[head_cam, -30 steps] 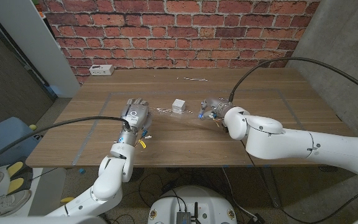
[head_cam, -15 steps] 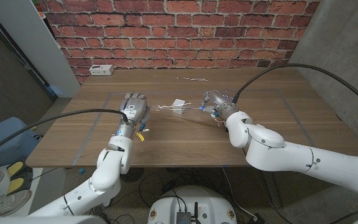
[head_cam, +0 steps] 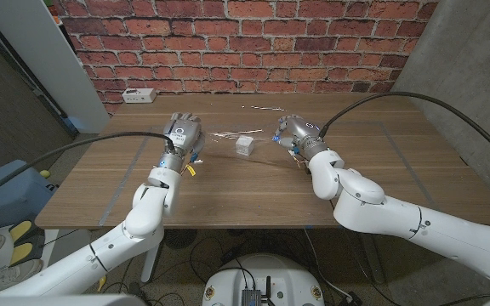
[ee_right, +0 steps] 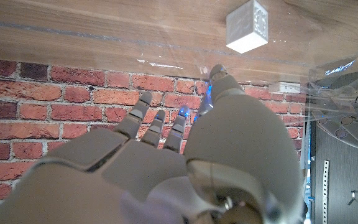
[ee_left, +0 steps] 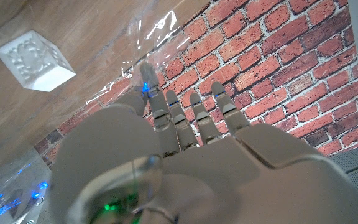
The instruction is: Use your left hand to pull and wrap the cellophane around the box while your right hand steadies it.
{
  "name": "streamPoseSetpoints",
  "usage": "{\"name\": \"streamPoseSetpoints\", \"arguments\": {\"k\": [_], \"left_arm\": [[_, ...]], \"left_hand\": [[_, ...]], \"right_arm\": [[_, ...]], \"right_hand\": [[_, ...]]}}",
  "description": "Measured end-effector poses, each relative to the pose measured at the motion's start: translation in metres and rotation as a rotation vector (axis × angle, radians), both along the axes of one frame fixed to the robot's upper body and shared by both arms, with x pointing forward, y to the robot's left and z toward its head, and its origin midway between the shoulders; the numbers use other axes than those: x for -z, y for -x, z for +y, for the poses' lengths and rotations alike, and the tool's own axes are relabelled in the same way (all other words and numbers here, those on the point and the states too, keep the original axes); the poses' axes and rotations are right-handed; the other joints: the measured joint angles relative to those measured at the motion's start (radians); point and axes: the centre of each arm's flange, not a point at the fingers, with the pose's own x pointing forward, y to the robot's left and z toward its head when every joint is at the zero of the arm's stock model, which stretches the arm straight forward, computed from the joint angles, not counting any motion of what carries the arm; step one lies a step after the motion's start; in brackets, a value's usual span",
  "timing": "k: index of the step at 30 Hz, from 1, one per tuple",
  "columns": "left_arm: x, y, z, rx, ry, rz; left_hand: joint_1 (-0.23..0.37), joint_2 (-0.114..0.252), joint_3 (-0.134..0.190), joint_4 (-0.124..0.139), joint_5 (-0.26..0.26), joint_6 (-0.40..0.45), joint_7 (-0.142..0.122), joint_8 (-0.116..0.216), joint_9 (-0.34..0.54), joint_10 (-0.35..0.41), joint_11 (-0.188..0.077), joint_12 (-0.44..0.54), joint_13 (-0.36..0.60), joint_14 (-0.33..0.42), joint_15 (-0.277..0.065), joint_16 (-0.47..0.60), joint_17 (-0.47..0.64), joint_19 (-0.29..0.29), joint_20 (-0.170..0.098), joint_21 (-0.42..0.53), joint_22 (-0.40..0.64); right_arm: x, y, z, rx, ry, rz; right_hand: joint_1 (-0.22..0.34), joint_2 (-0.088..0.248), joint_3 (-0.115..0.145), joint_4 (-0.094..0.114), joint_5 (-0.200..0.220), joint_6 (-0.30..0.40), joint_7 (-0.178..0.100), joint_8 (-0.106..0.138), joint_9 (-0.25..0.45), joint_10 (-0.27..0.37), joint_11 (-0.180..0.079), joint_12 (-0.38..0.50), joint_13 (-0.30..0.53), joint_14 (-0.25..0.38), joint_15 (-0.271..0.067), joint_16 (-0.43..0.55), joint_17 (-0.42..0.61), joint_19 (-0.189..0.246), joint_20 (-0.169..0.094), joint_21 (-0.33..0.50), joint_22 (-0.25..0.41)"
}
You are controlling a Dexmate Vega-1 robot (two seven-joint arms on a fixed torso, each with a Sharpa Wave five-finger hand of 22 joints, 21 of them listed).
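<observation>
One small white cube-shaped box (head_cam: 245, 144) with an embossed pattern on its faces is seen toward the far middle of the wooden table (head_cam: 381, 183), between the two hands. A crinkled sheet of clear cellophane (head_cam: 224, 136) is pinched by the left hand (head_cam: 182, 136), as the left wrist view makes plain. The right hand (head_cam: 293, 134) stands just beside the box; the other end of the sheet is gripped by it.

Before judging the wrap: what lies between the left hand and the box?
In the head view, crinkled cellophane spans from the left hand toward the box.
</observation>
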Motion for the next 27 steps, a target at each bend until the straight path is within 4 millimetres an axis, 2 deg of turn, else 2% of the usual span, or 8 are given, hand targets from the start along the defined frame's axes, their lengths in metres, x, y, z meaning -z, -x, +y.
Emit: {"name": "streamPoseSetpoints", "arguments": {"k": [3,4,12,14,27], "left_arm": [[-0.008,-0.005,0.001,-0.009,-0.004,-0.013],[-0.008,-0.006,-0.001,-0.001,-0.011,-0.005],[-0.029,-0.023,-0.003,-0.01,-0.031,-0.014],[-0.031,-0.025,-0.004,-0.01,-0.039,-0.009],[-0.059,-0.056,-0.015,-0.026,-0.082,0.003]], "left_hand": [[-0.001,-0.001,0.0,0.0,0.0,0.002,-0.001,0.0,0.0,0.0,0.0,0.0,0.0,0.0,0.0,0.0,0.0,0.004,-0.004,0.0,0.0],[-0.001,-0.001,0.0,0.0,0.0,0.002,-0.001,0.0,0.0,0.0,0.0,0.0,0.0,0.0,0.0,0.0,0.0,0.004,-0.005,0.0,0.0],[-0.005,-0.005,0.0,0.0,0.0,0.002,-0.001,0.0,-0.005,0.0,0.0,-0.004,0.0,0.0,0.0,0.0,0.0,0.005,-0.005,0.0,0.0],[-0.008,-0.002,0.0,0.0,0.0,0.002,-0.001,0.004,-0.008,0.0,0.0,-0.004,0.0,0.0,0.0,0.0,0.0,0.005,-0.005,0.0,0.0],[-0.011,-0.002,0.005,-0.003,-0.001,0.007,-0.007,0.005,-0.014,0.0,0.0,-0.007,0.005,0.0,0.0,0.0,0.0,0.005,-0.005,0.0,0.0]], "right_arm": [[-0.003,0.003,0.005,-0.024,0.011,-0.021],[-0.003,-0.006,-0.002,0.0,-0.008,-0.017],[-0.01,-0.016,0.0,-0.021,-0.008,-0.045],[-0.014,-0.027,-0.005,-0.004,-0.022,-0.048],[-0.025,-0.055,-0.015,0.01,-0.041,-0.067]], "right_hand": [[0.0,0.0,0.0,0.0,0.0,0.0,0.0,-0.002,-0.002,0.0,0.0,0.0,0.0,0.0,0.0,0.0,0.0,0.004,0.004,-0.004,0.0],[0.0,0.0,0.0,0.0,0.0,0.0,0.0,-0.003,-0.002,0.0,0.0,0.0,0.0,0.0,0.0,0.0,0.0,0.004,0.004,-0.005,0.0],[0.0,0.0,0.0,0.0,0.0,0.002,0.002,-0.004,-0.005,0.003,0.004,-0.004,0.0,0.0,0.0,0.0,0.0,0.004,0.004,-0.005,0.0],[0.0,0.0,0.004,0.004,0.0,0.002,0.002,-0.004,-0.005,0.003,0.003,-0.007,0.0,0.0,0.0,0.0,0.0,0.004,0.004,-0.005,0.0],[0.0,0.0,0.004,0.004,0.0,0.001,0.001,-0.007,-0.004,0.007,0.007,-0.011,0.0,0.0,0.0,0.0,0.0,0.003,0.004,-0.012,0.0]]}}
